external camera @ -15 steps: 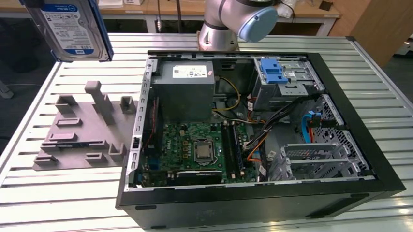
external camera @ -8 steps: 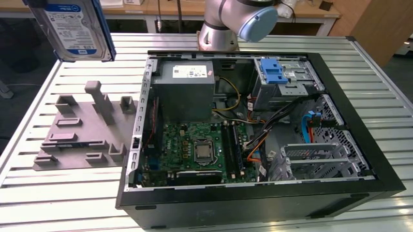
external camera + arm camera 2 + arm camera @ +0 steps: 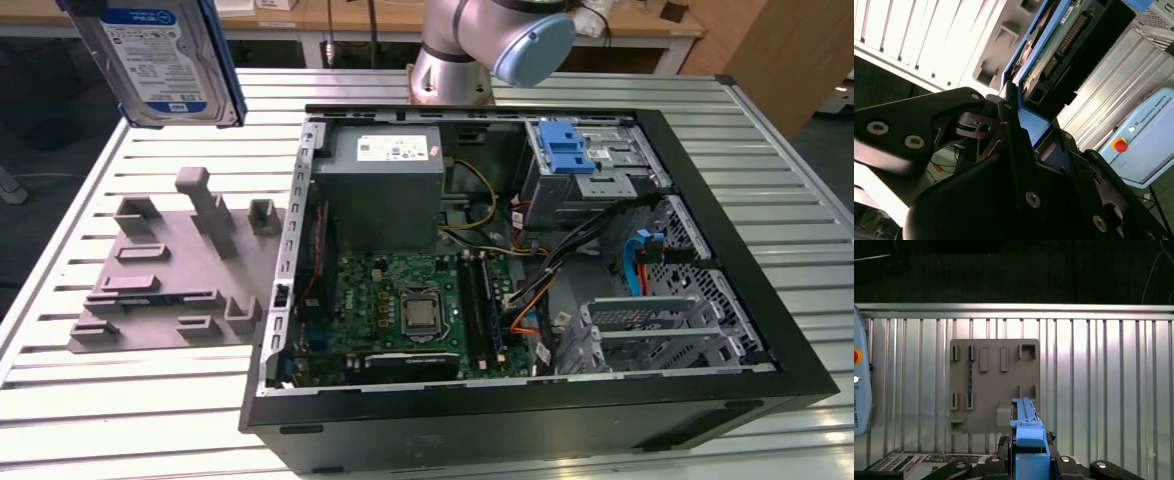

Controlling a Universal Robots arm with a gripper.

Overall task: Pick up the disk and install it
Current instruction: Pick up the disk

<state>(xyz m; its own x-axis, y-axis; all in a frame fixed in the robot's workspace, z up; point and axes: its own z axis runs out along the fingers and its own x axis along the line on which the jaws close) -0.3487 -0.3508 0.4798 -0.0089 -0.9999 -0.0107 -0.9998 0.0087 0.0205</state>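
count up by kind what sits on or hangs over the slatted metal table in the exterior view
silver-grey hard drive in a blue plastic carrier: 1
flat grey plastic fixture plate with upright slots: 1
open black desktop computer case: 1
silver robot arm with a light blue joint cap: 1
total: 4

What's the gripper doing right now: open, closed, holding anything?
Gripper: jaws closed on the disk, holding it by its blue carrier in the air above the grey fixture plate.
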